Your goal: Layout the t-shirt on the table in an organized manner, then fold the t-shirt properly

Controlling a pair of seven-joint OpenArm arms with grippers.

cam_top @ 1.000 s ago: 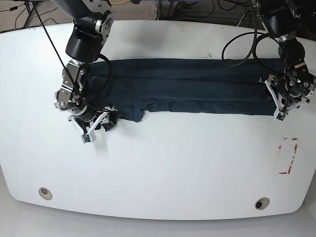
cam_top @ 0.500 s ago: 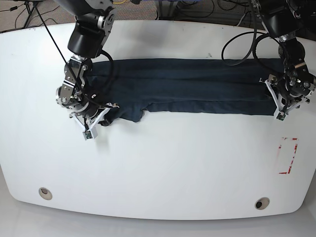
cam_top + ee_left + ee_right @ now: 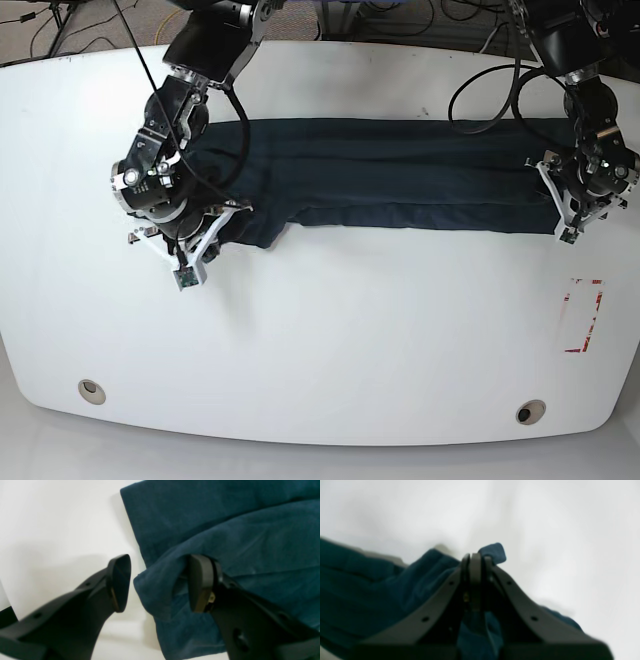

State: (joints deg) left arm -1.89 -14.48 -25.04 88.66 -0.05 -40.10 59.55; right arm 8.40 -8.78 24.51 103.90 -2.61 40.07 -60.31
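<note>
The t-shirt [image 3: 390, 185] lies on the table [image 3: 330, 340] as a long, narrow folded band, running across the far half of the top from one arm to the other. Lengthwise creases show along it, and its near edge steps down into a loose flap toward the base view's left end.

Right gripper [image 3: 190, 243]: at the band's left end in the base view, raised over the table. Its wrist view shows both jaws pressed together with a bunched tip of navy cloth [image 3: 492, 552] pinched between them, a small tab of fabric standing up past the pads. It is clamped on the t-shirt. The cloth trails away to that view's left and beneath the jaws.

Left gripper [image 3: 155, 582]: at the band's opposite end, on the base view's right. Its jaws stand moderately apart. One finger [image 3: 120, 580] sits over bare table just beside the cloth's edge; the other [image 3: 200, 582] is above the fabric. A rounded hem corner [image 3: 152, 595] lies in the gap between them. The jaws are not closed on it.

Other items on the top: a red-outlined rectangle [image 3: 584, 315] near the base view's right edge, well apart from the shirt, and two round grommet holes [image 3: 91, 390] along the near edge.
</note>
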